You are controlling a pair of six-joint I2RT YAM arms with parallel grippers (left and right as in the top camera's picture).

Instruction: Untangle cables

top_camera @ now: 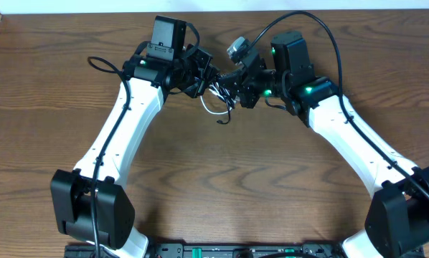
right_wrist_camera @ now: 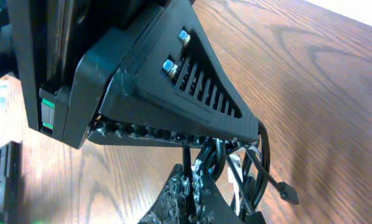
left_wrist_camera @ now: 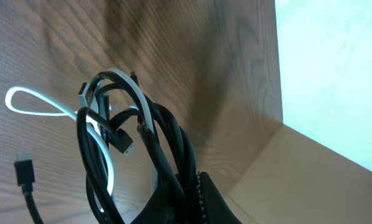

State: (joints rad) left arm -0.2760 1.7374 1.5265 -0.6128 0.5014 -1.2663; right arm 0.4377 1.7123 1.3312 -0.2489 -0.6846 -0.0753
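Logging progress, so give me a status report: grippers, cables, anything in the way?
Left gripper jaws shut on cables. Right gripper jaws shut, empty. Black and white loops tangled between them. Nothing blocking.

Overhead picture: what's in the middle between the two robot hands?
The tangled cables, black and white, bunch between the left gripper and the right gripper. The overhead view shows it.

left gripper [top_camera: 201, 80] + right gripper [top_camera: 236, 90]: facing, close | cables [top_camera: 214, 106]: tangled between them
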